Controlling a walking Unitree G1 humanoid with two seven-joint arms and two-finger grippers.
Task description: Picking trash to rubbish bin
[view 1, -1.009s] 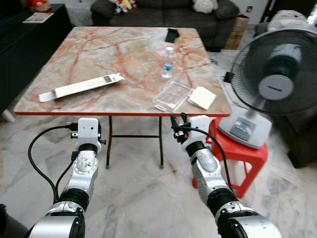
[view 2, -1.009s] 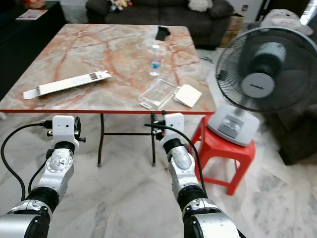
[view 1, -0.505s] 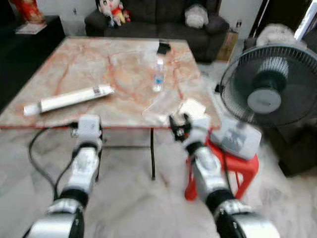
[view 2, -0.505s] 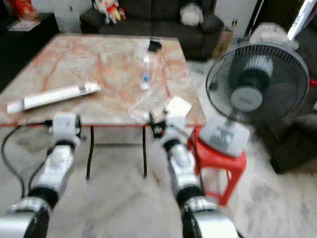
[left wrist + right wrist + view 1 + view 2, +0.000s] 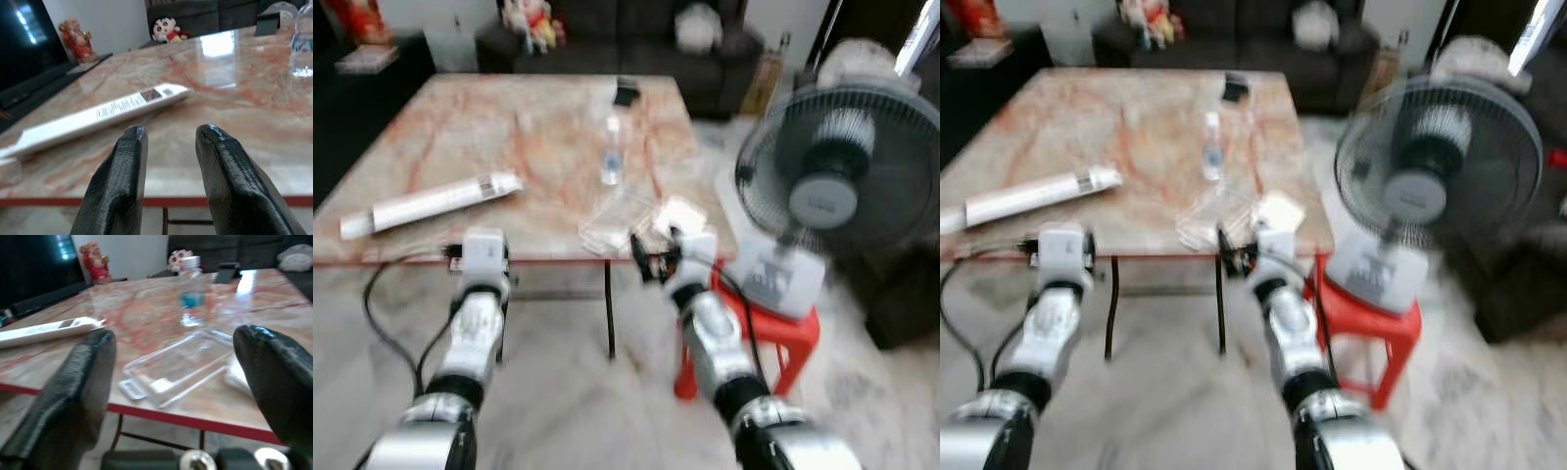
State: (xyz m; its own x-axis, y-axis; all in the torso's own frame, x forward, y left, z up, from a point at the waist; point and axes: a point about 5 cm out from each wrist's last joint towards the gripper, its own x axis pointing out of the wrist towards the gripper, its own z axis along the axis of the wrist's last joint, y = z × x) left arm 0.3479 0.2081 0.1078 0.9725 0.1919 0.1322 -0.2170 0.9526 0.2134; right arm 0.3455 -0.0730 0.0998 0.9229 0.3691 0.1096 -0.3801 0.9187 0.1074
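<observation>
- We hold both claws at the near edge of the marble desk (image 5: 460, 127), likely lining up a reach.
- Our right claw (image 5: 171, 382) has its fingers spread wide, facing the clear plastic tray (image 5: 178, 364) near that edge, beside a water bottle (image 5: 190, 293).
- Our left claw (image 5: 168, 156), fingers slightly apart and empty, faces the long white box (image 5: 98, 117).

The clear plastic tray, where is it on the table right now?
The clear plastic tray lies at the table's near edge on the robot's right, between the water bottle and the right gripper, beside a white packet.
</observation>
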